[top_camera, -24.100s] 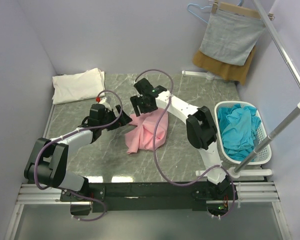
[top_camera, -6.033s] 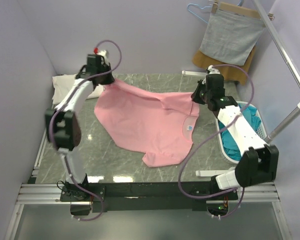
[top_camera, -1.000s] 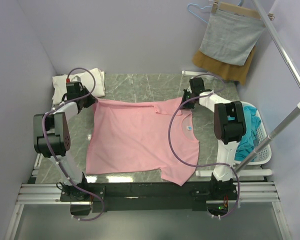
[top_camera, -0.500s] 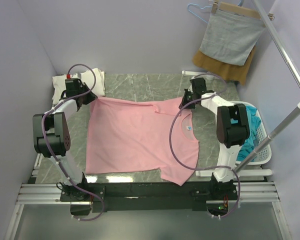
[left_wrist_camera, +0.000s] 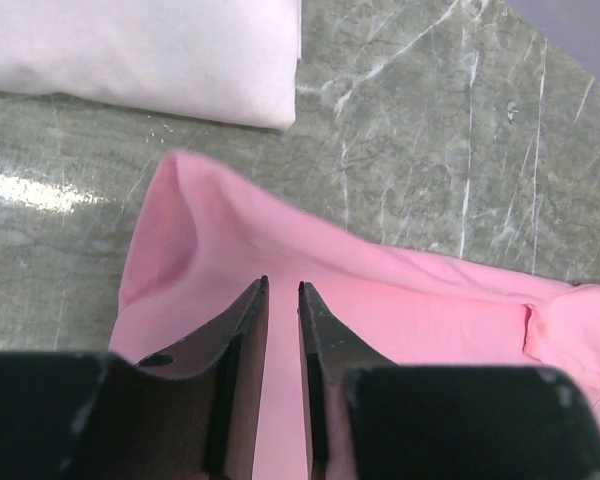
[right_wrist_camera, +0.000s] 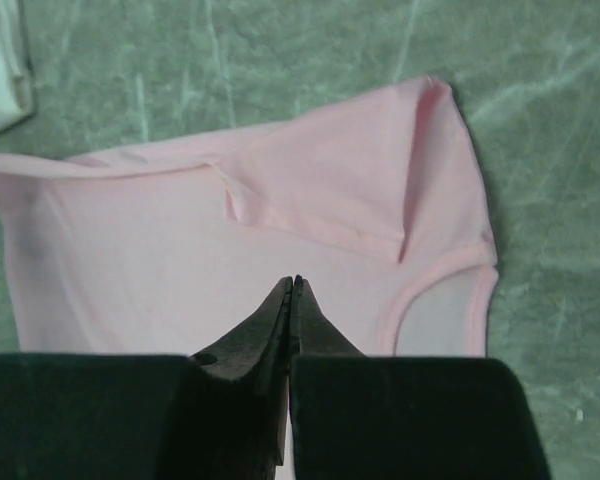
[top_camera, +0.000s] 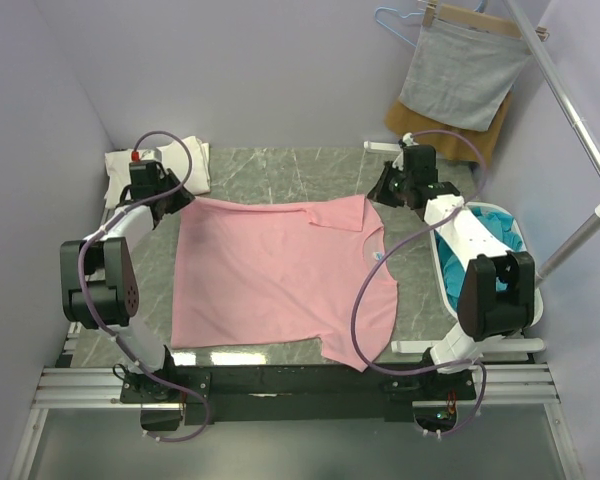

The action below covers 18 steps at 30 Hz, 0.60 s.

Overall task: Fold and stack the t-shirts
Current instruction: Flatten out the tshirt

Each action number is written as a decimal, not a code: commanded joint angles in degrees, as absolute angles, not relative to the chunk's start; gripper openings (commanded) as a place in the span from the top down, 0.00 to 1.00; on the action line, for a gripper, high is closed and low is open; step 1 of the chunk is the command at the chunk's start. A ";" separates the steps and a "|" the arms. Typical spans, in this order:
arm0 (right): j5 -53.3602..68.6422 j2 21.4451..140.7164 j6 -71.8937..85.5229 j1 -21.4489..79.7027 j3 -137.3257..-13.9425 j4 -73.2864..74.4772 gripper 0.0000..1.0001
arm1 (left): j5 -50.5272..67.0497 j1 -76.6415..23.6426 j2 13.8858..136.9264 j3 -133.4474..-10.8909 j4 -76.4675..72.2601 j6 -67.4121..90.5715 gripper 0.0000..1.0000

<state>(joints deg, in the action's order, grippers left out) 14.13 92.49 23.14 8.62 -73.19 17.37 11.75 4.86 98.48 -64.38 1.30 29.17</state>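
— Where is the pink t-shirt (top_camera: 280, 275) found?
— It is spread flat on the middle of the tabletop (top_camera: 280, 165). Its neck is turned to the right and its hem to the left. A small neck label (top_camera: 378, 257) is seen inside the collar.

— How is the left claw (left_wrist_camera: 281, 290) held?
— It is set over the far left corner of the shirt. Its fingers (left_wrist_camera: 242, 340) are parted by a narrow gap. Nothing is clasped between them, and pink cloth is seen through the gap.

— And the right claw (right_wrist_camera: 293, 282)?
— It is placed at the far right corner of the shirt, by the far sleeve (right_wrist_camera: 380, 170), which is folded over onto the body. Its fingers are pressed together tip to tip, and no cloth is seen caught between them.

— What else is laid out?
— A folded cream-white t-shirt (top_camera: 192, 160) is laid at the far left corner of the tabletop, near the pink hem but apart from it. Teal-blue t-shirts (top_camera: 500, 222) are heaped in a white basket (top_camera: 527, 258) at the right edge. At the far right, a grey cloth (top_camera: 460, 70) is clipped to a hanger (top_camera: 470, 17), and a mustard-brown cloth (top_camera: 440, 135) is seen below it.
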 commanded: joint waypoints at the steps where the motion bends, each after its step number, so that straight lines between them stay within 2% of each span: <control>1: 11.60 93.41 22.42 8.53 -71.80 20.65 0.78 | 11.78 4.40 95.36 -62.41 0.44 29.00 0.75; 3: 11.51 94.91 22.59 8.53 -71.37 18.91 0.56 | 11.51 4.40 95.62 -62.31 0.44 29.27 0.74; 4: 11.34 97.27 22.85 8.53 -72.15 18.81 0.53 | 11.34 4.48 96.15 -62.49 0.44 29.18 0.75; 8: 11.51 104.84 23.20 8.44 -76.45 18.19 0.52 | 11.07 4.48 97.12 -62.67 0.44 29.00 0.74; 10: 11.87 109.39 23.29 8.52 -79.79 18.46 0.52 | 10.72 4.39 97.73 -62.58 -1.13 29.27 0.66; 11: 12.13 110.82 23.47 8.44 -81.02 18.81 0.52 | 10.64 4.39 97.91 -62.58 -1.49 29.53 0.47; 18: 12.48 116.27 23.47 8.44 -86.03 19.68 0.51 | 8.00 4.57 101.59 -65.21 -1.85 29.62 0.31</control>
